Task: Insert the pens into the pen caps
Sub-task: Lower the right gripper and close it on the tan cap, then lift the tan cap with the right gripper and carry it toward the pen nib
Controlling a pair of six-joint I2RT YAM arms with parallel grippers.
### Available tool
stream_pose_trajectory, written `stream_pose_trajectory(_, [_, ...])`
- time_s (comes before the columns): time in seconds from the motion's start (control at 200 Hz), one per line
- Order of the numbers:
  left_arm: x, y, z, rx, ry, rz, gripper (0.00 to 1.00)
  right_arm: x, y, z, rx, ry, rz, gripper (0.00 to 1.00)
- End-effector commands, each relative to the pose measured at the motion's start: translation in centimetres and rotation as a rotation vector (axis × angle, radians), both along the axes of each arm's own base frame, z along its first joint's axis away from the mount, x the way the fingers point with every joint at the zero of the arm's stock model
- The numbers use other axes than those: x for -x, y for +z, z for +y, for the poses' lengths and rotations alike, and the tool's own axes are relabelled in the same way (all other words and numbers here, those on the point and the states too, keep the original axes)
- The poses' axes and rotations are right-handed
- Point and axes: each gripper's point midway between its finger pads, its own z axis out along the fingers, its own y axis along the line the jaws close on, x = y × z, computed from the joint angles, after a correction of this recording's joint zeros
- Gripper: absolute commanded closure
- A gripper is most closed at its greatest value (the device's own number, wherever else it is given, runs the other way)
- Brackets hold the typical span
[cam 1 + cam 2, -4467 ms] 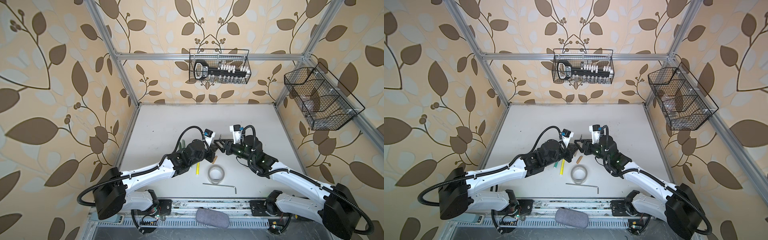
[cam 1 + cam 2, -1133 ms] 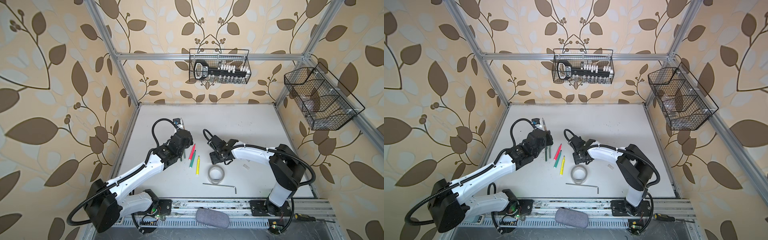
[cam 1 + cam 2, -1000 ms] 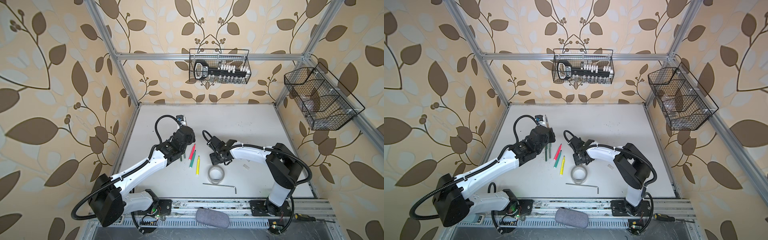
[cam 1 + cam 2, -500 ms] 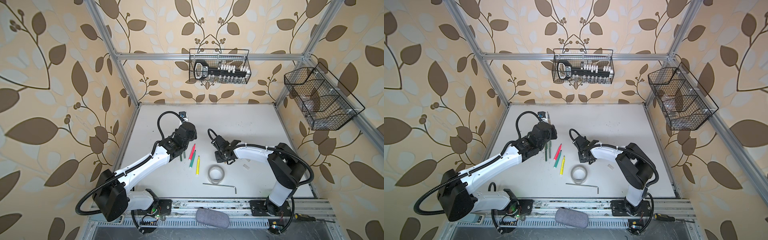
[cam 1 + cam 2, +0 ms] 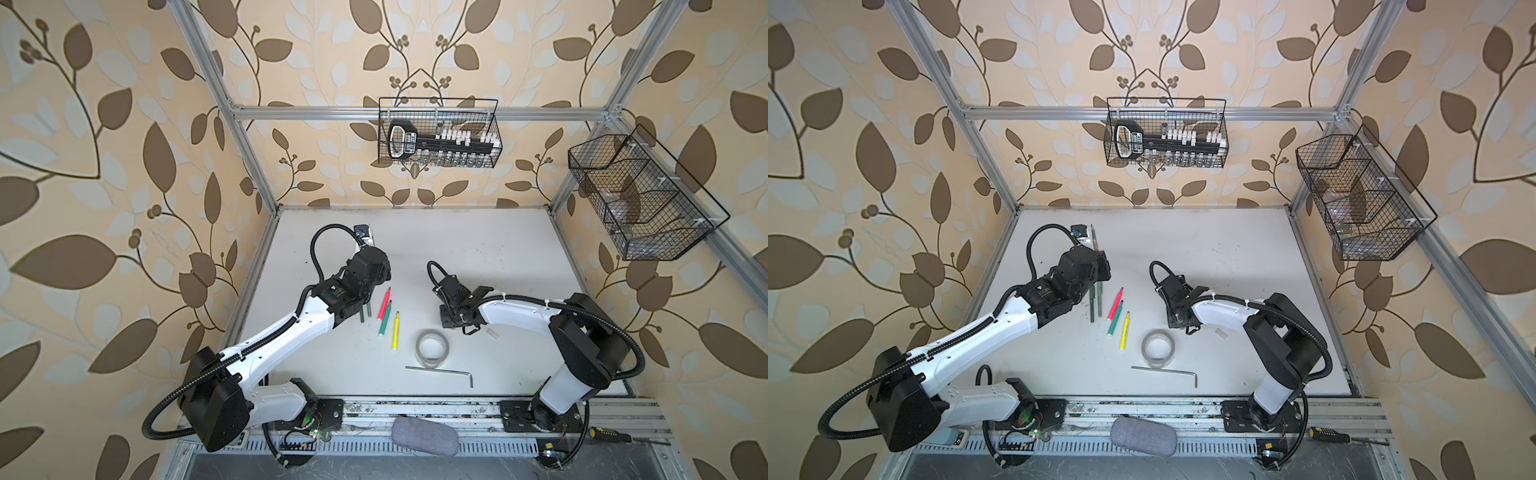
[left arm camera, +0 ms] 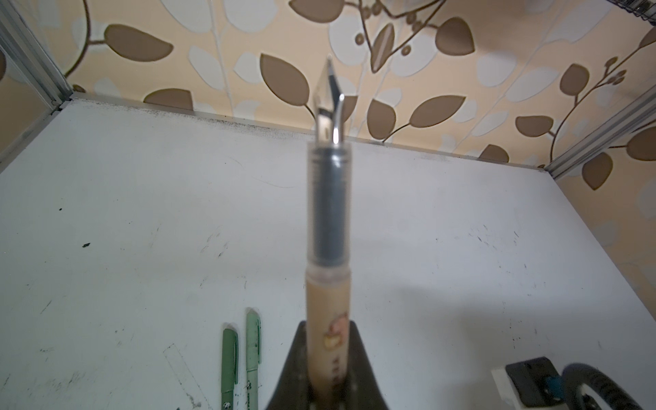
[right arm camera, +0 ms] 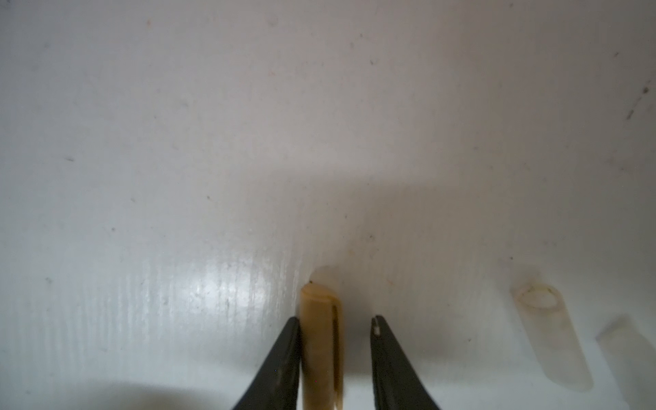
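My left gripper [image 6: 328, 323] is shut on the tan pen [image 6: 328, 213], nib pointing up; in a top view the pen [image 5: 1094, 241] rises from the gripper [image 5: 1098, 261] at back left. My right gripper [image 7: 335, 321] has closed in on the tan pen cap [image 7: 319, 340] just above the table; one finger presses it, the other tip stands slightly off. Two thin green pens [image 5: 1091, 308] lie by the left arm. The pink [image 5: 384, 302], green [image 5: 385, 319] and yellow [image 5: 396, 331] markers lie mid-table. Clear caps [image 7: 552, 333] lie beside the right gripper [image 5: 446, 321].
A roll of clear tape [image 5: 432, 348] and a silver hex key [image 5: 440, 370] lie near the front. A grey case [image 5: 424, 430] rests on the front rail. Wire baskets [image 5: 438, 133] hang on the back and right walls.
The right gripper has narrowed onto the tan cap and shifted slightly right. The left arm has swung toward the back with the tan pen still in its grip.
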Motion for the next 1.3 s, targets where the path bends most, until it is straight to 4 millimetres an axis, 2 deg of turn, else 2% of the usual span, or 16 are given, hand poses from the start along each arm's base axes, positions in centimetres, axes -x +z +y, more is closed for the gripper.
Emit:
stream_pose_trajectory(0.0, [0.5, 0.7, 0.7, 0.037, 0.008, -0.016, 1.0, 2.7, -1.9, -2.2, 0.078, -0.021, 0.08, 0.68])
stream_pose_trajectory(0.215, [1.5, -0.2, 0.1, 0.065, -0.046, 0.013, 1.0, 3.6, -2.6, -1.9, 0.04, -0.028, 0.093, 0.72])
stream_pose_trajectory(0.54, [4.3, -2.5, -3.5, 0.155, -0.283, 0.129, 1.0, 4.5, -4.0, -1.7, 0.006, -0.034, 0.12, 0.74])
stream_pose_trajectory(0.78, [7.4, -5.1, -4.7, 0.261, -0.36, 0.279, 1.0, 4.3, -4.0, -2.3, -0.014, -0.068, 0.077, 0.78])
stream_pose_trajectory(0.97, [8.9, -5.1, -4.8, 0.326, -0.392, 0.295, 1.0, 3.4, -3.7, -2.1, -0.041, -0.087, 0.02, 0.79])
stream_pose_trajectory(1.12, [9.5, -5.4, -5.4, 0.397, -0.41, 0.315, 1.0, 2.8, -3.1, -1.9, -0.065, -0.108, -0.011, 0.8])
stream_pose_trajectory(1.295, [9.5, -5.7, -7.5, 0.455, -0.476, 0.358, 1.0, 2.5, -2.0, -2.3, -0.155, -0.151, -0.038, 0.8])
